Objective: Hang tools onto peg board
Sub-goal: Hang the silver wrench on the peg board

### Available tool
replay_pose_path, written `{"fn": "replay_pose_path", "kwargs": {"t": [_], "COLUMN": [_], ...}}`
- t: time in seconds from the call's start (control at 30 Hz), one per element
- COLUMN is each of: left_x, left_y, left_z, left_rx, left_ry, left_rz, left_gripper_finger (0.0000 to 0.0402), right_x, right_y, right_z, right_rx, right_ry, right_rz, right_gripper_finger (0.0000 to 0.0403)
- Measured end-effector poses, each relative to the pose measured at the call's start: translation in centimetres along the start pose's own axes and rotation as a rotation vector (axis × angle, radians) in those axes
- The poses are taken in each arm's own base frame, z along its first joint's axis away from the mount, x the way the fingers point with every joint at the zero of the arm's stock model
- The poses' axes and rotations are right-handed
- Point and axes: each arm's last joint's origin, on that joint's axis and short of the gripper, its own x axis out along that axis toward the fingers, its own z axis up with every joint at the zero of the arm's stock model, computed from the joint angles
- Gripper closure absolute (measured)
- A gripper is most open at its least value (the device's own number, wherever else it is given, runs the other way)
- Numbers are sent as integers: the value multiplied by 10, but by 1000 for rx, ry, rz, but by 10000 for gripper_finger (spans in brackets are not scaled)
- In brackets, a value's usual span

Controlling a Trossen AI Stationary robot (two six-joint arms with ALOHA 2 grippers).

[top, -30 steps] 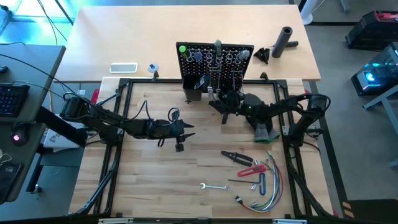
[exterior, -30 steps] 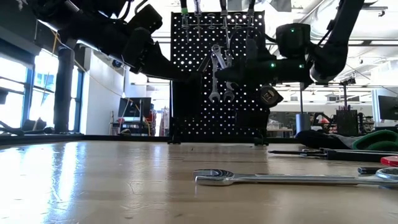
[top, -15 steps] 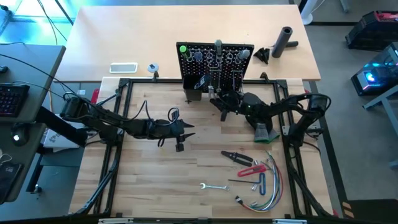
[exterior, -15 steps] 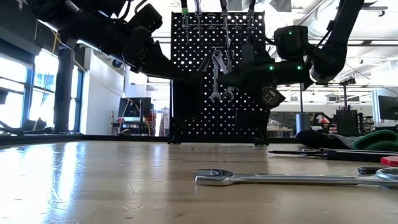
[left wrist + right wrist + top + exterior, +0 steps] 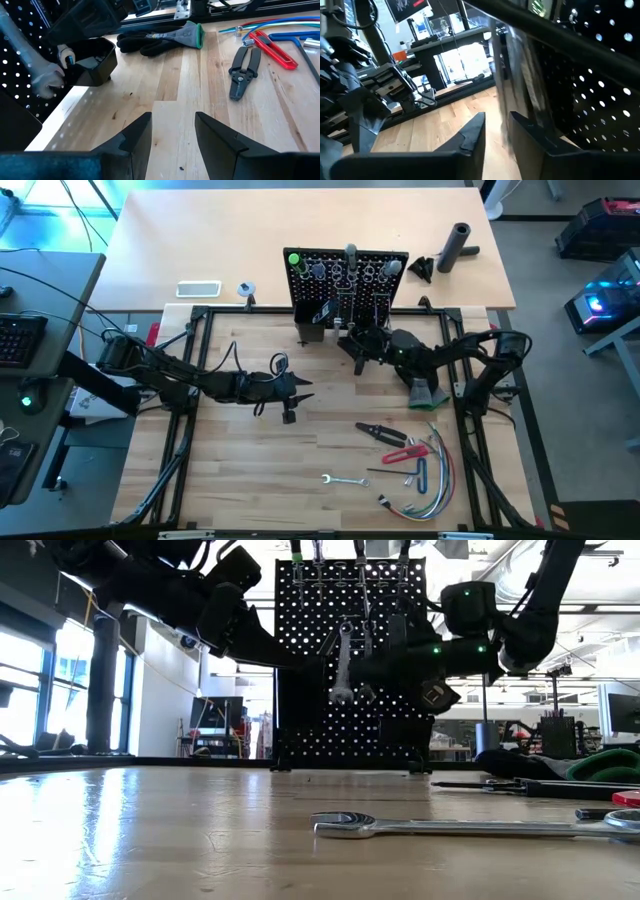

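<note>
The black peg board (image 5: 347,275) stands upright at the table's far side with several tools on its hooks, among them a green-handled screwdriver (image 5: 293,258). A silver wrench (image 5: 342,662) hangs straight down from a hook on its front. My right gripper (image 5: 352,340) is level, right in front of the board, and open. In the right wrist view the blurred wrench (image 5: 506,85) hangs between its spread fingers. My left gripper (image 5: 298,392) hovers open and empty over the table's left middle. Pliers (image 5: 380,432), a red-handled tool (image 5: 405,452) and a small wrench (image 5: 343,479) lie flat on the table. My right gripper's fingers (image 5: 470,135) stand apart on either side of the hanging wrench's lower shaft (image 5: 507,125), coming level from the table's far right. I cannot tell whether either finger touches it. The wrench hangs upright from its hook on the board.
A black glove (image 5: 425,393) lies under the right arm. Coloured wires (image 5: 437,485) and hex keys (image 5: 420,475) lie by the loose tools at the near right. A black cylinder (image 5: 458,246) rests beyond the board. Bare wood lies between the two arms.
My right gripper has opened in place in front of the board. The silver wrench, which stood tilted in its fingers, has swung down and now hangs straight from its hook.
</note>
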Motion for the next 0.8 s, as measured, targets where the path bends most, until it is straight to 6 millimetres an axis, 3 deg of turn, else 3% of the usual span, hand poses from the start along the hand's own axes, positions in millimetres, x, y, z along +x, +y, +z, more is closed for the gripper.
{"fn": "replay_pose_path", "kwargs": {"t": [0.27, 0.8], "left_x": [0, 0], "left_y": [0, -1], "left_z": [0, -4], "left_rx": [1, -23], "left_ry": [4, 36], "left_rz": [0, -19], "left_gripper_finger": [257, 257], "right_x": [0, -13], "right_y": [9, 57], "right_z": [1, 22], "right_rx": [-9, -44], "right_ry": [-19, -41], "right_rz": [30, 186], "right_gripper_finger": [281, 279]}}
